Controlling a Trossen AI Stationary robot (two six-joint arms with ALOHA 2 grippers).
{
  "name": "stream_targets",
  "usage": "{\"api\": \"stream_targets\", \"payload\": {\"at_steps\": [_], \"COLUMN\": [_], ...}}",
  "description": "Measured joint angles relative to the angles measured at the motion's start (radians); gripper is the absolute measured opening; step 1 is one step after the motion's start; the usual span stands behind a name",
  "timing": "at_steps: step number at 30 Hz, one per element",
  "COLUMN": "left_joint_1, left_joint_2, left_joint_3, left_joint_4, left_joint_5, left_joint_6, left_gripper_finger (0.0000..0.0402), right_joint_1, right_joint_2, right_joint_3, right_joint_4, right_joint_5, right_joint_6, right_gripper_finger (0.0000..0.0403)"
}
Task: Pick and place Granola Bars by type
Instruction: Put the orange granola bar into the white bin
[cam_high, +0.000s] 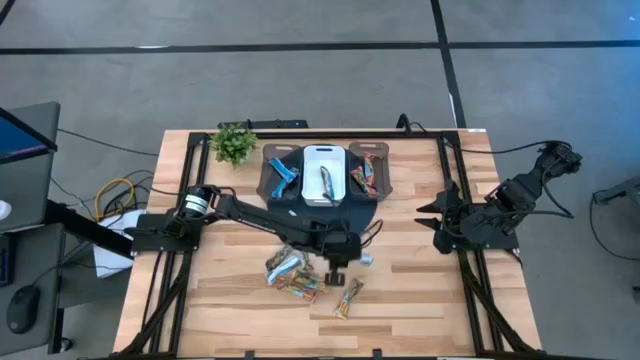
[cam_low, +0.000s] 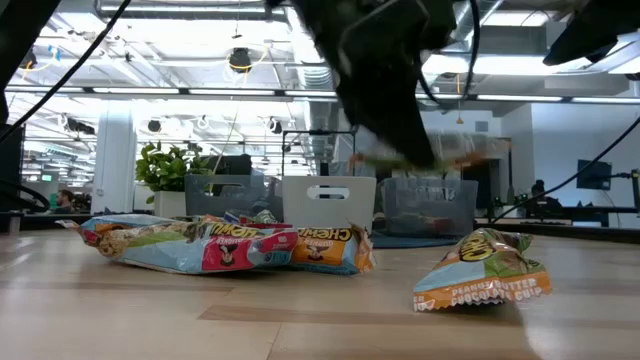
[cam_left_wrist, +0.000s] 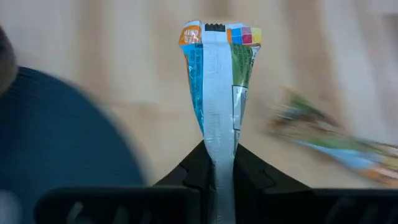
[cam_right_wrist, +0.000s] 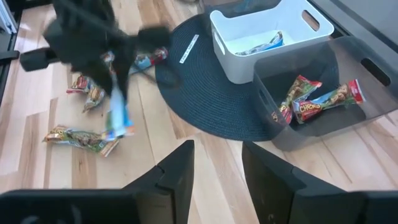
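My left gripper (cam_left_wrist: 219, 155) is over the middle of the table (cam_high: 340, 258), shut on a blue, silver and green granola bar (cam_left_wrist: 217, 81); the right wrist view also shows this bar (cam_right_wrist: 117, 118). More bars lie flat on the wood: a small pile (cam_high: 290, 272) and one single bar (cam_high: 348, 297). The white bin (cam_high: 323, 175) holds a silver-teal bar. Blue bars lie in the left dark bin (cam_high: 280, 180), and orange-red bars are in the right dark bin (cam_right_wrist: 317, 99). My right gripper (cam_right_wrist: 217, 162) waits open at the table's right side (cam_high: 435, 222). My left gripper pinches the bar's near end (cam_left_wrist: 219, 146) between its two fingers, on the wrapper's side edges, seam side showing. The fingers lie along the bar, which sticks out beyond the fingertips. The bar is lifted clear of the table (cam_low: 420, 155), above the loose bars.
The three bins stand in a row on a dark round mat (cam_right_wrist: 205, 99) at the table's far middle. A small potted plant (cam_high: 234, 143) sits at the far left. A black frame runs along the table's edges (cam_high: 455, 180). Bare wood lies near the front and right.
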Motion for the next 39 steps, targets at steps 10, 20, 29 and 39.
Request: {"api": "stream_targets", "payload": {"at_steps": [10, 20, 29, 39], "left_joint_1": [0.139, 0.356, 0.404, 0.367], "left_joint_2": [-0.005, -0.005, -0.005, -0.016], "left_joint_3": [0.223, 0.233, 0.233, 0.234], "left_joint_4": [-0.451, -0.568, -0.561, -0.605], "left_joint_5": [-0.585, -0.395, -0.368, -0.318], "left_joint_6": [-0.056, -0.239, -0.226, -0.159], "left_gripper_finger": [0.0036, 0.0054, 0.0089, 0.0154], "right_joint_1": [-0.001, -0.001, -0.001, -0.001], "right_joint_2": [0.039, 0.147, 0.271, 0.363], "right_joint_3": [0.000, 0.000, 0.000, 0.000], "right_joint_4": [0.008, 0.008, 0.018, 0.147], "right_joint_5": [0.004, 0.011, 0.027, 0.024], "right_joint_6": [0.035, 0.100, 0.116, -0.021], "right_gripper_finger": [0.0123, 0.0123, 0.0123, 0.0123]}}
